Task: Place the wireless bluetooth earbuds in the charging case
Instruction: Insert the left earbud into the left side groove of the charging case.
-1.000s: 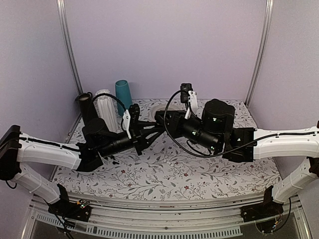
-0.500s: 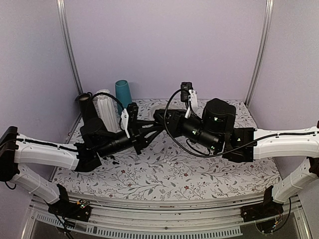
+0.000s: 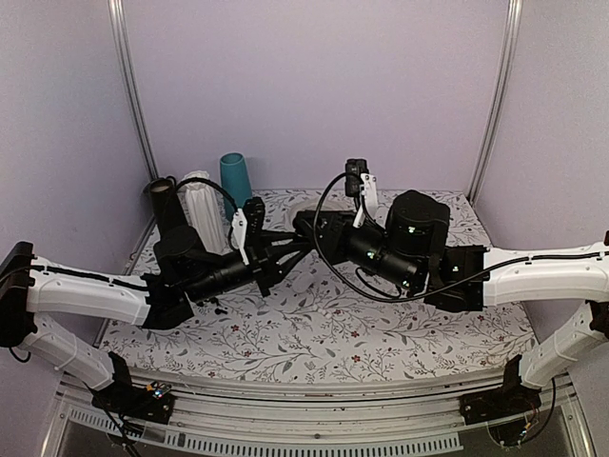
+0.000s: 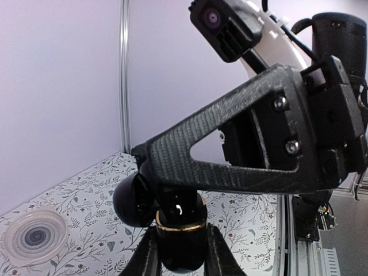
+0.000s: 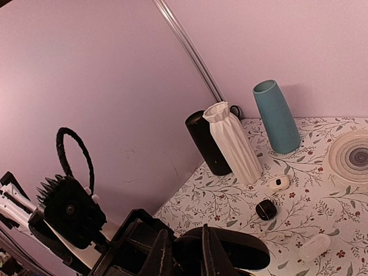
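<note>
One charging case (image 4: 181, 215), glossy black with a gold band, is all we can count as in hand. The left gripper (image 4: 181, 256) is clenched on it from both sides and holds it in the air over the middle of the table (image 3: 314, 333). The right gripper (image 5: 184, 247) meets it nose to nose, its fingers drawn near together just above the case. We cannot tell whether they pinch a bud, the lid, or nothing. A rounded black part (image 4: 135, 198) beside the gold band may be the lid swung open, but that is our guess.

We cannot make out any earbuds for certain, either in the case or on the cloth. We therefore judge the seating of the buds as not yet shown done, with the case merely presented for it.

Below, on the cloth, lie a small white case (image 5: 279, 183), a small black case (image 5: 265, 208) and a pale blurred piece (image 5: 315, 246). At the back left stand a black vase (image 5: 208, 144), a white vase (image 5: 233, 141) and a teal vase (image 5: 276, 118), with a plate (image 5: 352, 154) further right. What hampers us most is the crowding. The right gripper's frame fills the left wrist view, and the vases stand close behind the left arm.
</note>
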